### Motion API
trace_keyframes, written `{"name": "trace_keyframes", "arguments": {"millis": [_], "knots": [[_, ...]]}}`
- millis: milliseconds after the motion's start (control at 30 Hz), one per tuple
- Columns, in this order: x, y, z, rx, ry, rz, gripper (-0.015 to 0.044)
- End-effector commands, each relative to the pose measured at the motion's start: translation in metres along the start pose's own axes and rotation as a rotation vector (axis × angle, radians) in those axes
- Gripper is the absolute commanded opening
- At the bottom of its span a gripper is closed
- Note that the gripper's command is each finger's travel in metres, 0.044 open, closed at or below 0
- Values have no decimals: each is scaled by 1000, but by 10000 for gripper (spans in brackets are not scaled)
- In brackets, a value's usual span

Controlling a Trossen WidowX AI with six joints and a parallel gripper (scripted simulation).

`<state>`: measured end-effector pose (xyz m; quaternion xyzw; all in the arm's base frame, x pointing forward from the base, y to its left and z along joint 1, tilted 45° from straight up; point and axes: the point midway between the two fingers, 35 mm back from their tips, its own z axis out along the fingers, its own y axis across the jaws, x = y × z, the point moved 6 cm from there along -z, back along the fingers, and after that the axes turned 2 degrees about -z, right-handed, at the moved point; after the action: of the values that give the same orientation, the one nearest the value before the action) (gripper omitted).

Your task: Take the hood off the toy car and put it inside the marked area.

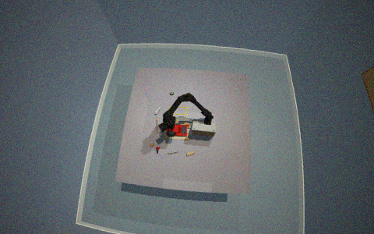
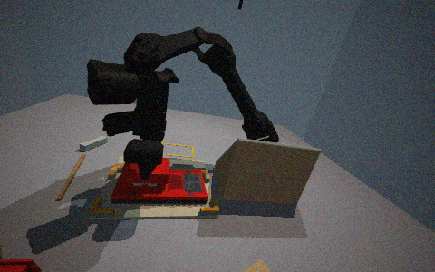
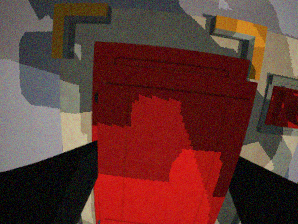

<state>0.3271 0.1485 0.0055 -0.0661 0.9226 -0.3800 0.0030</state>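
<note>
The red toy car [image 1: 181, 130] [image 2: 163, 196] sits on a pale base with orange corners. My gripper [image 2: 146, 165] [image 3: 165, 155] is shut on the red hood [image 2: 161, 168] [image 3: 150, 140], with one black finger on each side of it. The hood seems to stand a little above the car's body, still over it. Whether any part of it still touches the body is hidden. The marked area is a yellow rectangle outline [image 1: 188, 111] [image 2: 194, 151] on the table, behind the car in the exterior view.
A tall box [image 1: 202, 127] [image 2: 267, 177] stands close beside the car. A white block [image 1: 157, 111] [image 2: 93, 143] and a thin wooden stick [image 1: 157, 124] [image 2: 71, 177] lie beyond the car's other end. A red part [image 1: 157, 149] and a tan piece [image 1: 190, 154] lie on the near side.
</note>
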Motion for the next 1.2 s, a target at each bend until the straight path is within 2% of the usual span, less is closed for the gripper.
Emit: {"name": "trace_keyframes", "arguments": {"millis": [0,300,700,767,1167], "knots": [[-1,0,-4,-6,1,6,0],[-1,0,-12,-7,0,6,0],[-1,0,-52,-8,1,5,0],[-1,0,-46,-2,-2,-1,0],[-2,-49,-51,-10,-2,-3,0]]}}
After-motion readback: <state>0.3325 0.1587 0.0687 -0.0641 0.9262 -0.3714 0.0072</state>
